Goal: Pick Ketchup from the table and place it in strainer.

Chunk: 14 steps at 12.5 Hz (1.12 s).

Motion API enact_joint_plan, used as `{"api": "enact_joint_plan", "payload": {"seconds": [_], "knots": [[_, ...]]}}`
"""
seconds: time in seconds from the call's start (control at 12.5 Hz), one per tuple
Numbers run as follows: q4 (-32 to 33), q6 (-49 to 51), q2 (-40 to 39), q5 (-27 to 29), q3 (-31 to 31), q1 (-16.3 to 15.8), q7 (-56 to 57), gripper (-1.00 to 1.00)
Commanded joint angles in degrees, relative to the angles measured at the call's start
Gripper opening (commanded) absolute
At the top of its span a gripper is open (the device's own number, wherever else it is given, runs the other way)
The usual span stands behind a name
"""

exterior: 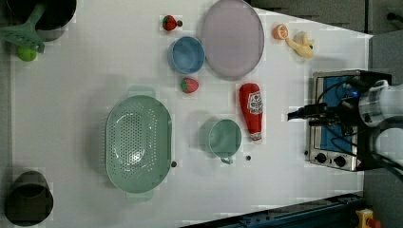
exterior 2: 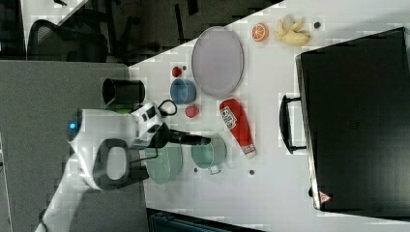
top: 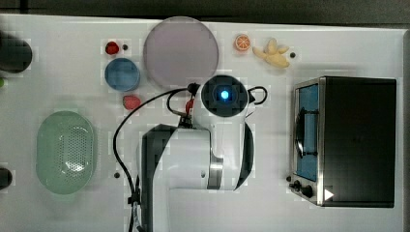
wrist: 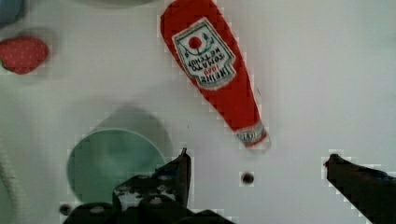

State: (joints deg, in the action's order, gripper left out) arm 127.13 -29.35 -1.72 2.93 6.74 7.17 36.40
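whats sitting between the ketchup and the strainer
In the left view, a round green cup stands on the table between the Ketchup and the strainer.

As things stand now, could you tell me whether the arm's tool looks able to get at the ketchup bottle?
Probably yes: the ketchup bottle lies flat on bare table, apart from the green cup, and the tool is open above it with nothing between.

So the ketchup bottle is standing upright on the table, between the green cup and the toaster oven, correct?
Not quite. The ketchup bottle is lying on its side, not upright, as the left view shows. It does rest on the table, between the green cup and the toaster oven.
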Motion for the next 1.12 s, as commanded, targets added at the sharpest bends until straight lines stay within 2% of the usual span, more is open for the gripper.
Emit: {"api": "enact_joint_plan", "payload": {"seconds": [0.08, 0.48, 0.72, 1.12], "knots": [[2.7, -8.3, 1.1, 0.2, 0.8, 0.0, 18.2, 1.00], [7.6, -21.4, -6.5, -0.3, 2.0, -0.3, 19.5, 1.00], [8.4, -28.8, -12.0, -2.8, 2.0, -0.5, 19.5, 1.00], [8.5, -35.1, -19.6, -3.2, 1.8, -0.6, 19.4, 1.00]]}}
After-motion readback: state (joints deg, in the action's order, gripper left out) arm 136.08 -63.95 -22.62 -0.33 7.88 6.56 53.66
